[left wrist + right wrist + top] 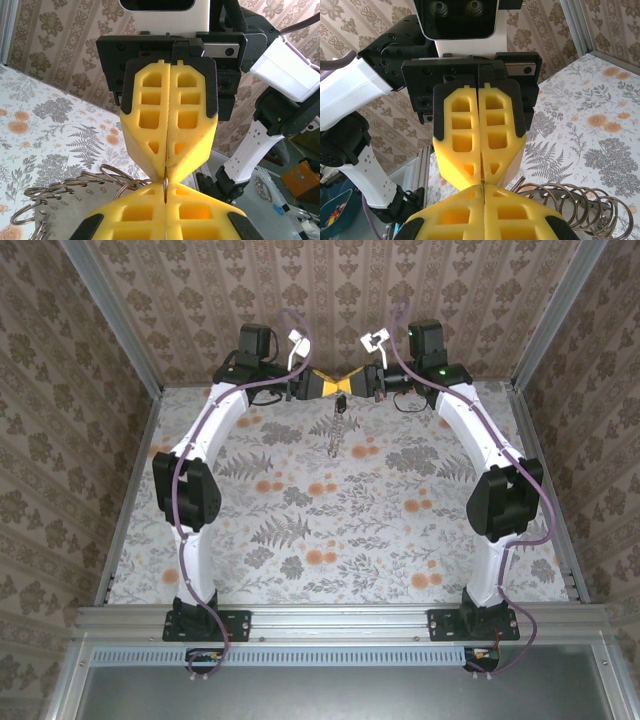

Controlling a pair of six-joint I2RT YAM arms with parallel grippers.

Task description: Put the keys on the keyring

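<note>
Above the far middle of the table my left gripper (326,386) and right gripper (356,386) meet tip to tip, both with jaws shut. A thin metal ring of the keyring (165,183) stands edge-on in the seams where the left gripper (165,189) and right gripper (167,174) touch, pinched by both. Several linked metal loops (75,184) hang off it to one side, and they also lie below the right gripper (482,189) as loops (570,201). Under the meeting point dangles a small dark-headed key (340,412) with silver metal (334,445) beneath it.
The flowered tabletop (330,530) lies below the grippers. Patterned walls (340,300) close the back and sides, with an aluminium rail (340,620) along the near edge. Both arms arch inward from their bases.
</note>
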